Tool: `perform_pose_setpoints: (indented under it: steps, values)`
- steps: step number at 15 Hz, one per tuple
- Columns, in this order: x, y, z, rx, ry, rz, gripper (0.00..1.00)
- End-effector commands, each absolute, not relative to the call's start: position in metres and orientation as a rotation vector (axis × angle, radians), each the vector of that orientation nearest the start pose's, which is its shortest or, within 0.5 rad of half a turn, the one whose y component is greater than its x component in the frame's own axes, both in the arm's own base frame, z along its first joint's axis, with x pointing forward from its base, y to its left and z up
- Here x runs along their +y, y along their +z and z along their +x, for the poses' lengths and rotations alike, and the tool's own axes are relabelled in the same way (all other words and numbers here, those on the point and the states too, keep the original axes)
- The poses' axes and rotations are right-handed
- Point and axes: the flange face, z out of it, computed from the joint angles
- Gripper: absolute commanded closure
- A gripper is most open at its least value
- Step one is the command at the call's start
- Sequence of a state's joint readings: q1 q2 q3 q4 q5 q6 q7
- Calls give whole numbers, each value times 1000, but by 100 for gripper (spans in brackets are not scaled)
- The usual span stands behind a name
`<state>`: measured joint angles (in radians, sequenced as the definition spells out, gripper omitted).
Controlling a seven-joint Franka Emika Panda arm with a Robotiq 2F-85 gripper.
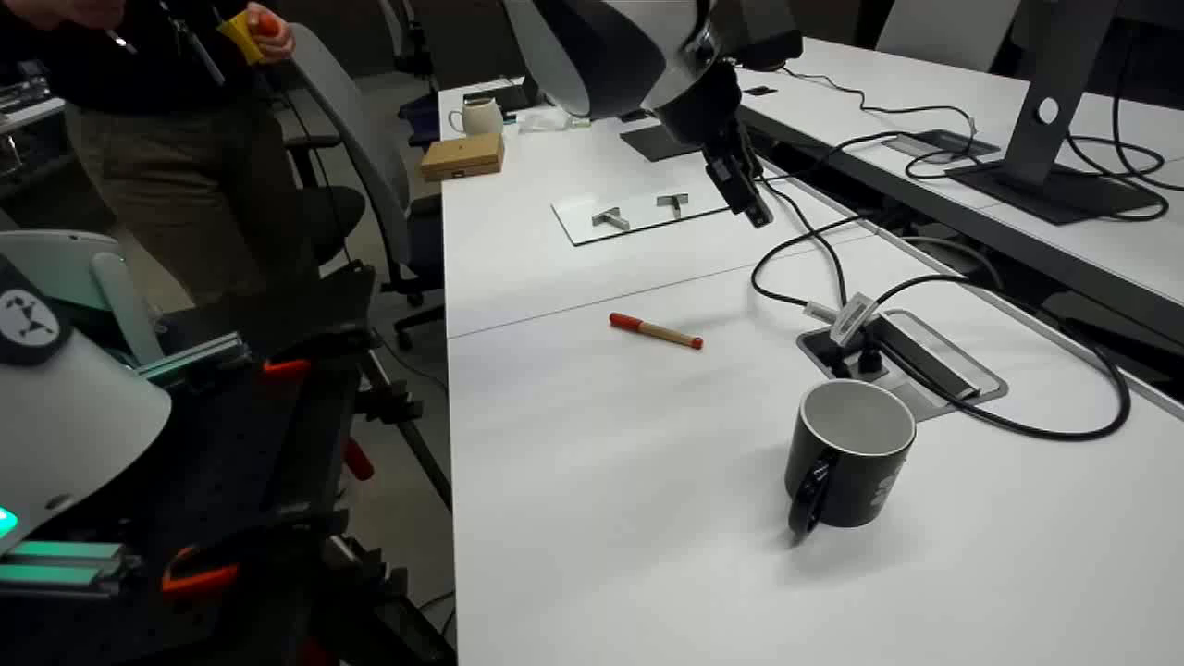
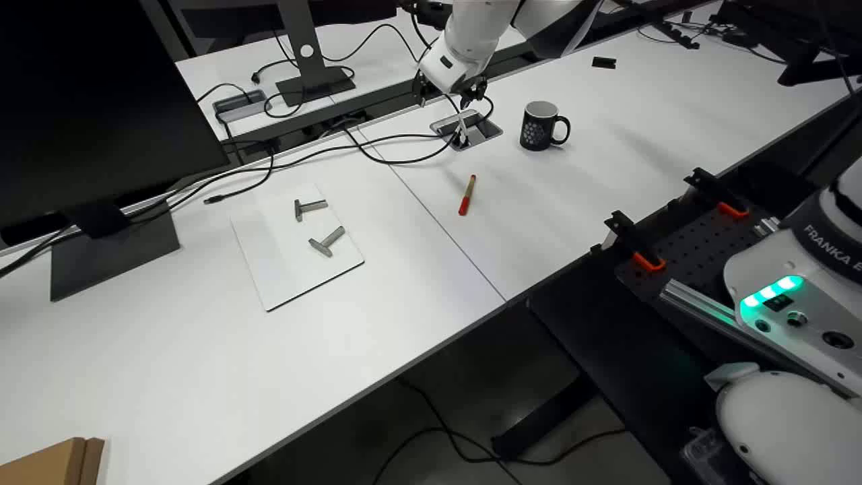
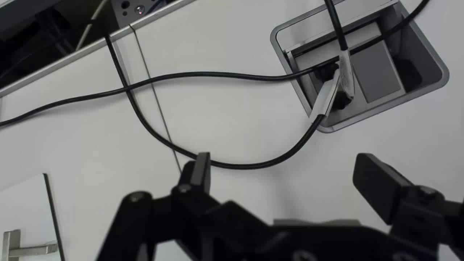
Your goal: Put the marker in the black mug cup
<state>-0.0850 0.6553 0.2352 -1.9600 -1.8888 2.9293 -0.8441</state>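
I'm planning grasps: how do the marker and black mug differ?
The marker lies flat; the mug stands upright. The marker is thin; the mug is wide, with a handle. The marker is red and tan; the mug is black outside, paler inside. Both rest on the table.

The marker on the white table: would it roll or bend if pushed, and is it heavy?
Pushed sideways, the marker would probably roll: it looks slim and rounded, lying on the flat white table. It is likely stiff, as it looks straight in both exterior views. Being so thin, it is probably light too.
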Motion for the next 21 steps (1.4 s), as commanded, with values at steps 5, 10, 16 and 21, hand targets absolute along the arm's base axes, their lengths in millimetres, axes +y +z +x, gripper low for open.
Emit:
perform_pose_setpoints:
  steps: [5, 10, 16, 21]
  values:
    - [146, 146, 558, 2493, 123, 514, 0]
    - [146, 140, 556, 2498, 97, 509, 0]
    - [145, 98, 544, 2588, 41, 625, 0]
    - [143, 70, 541, 2628, 20, 878, 0]
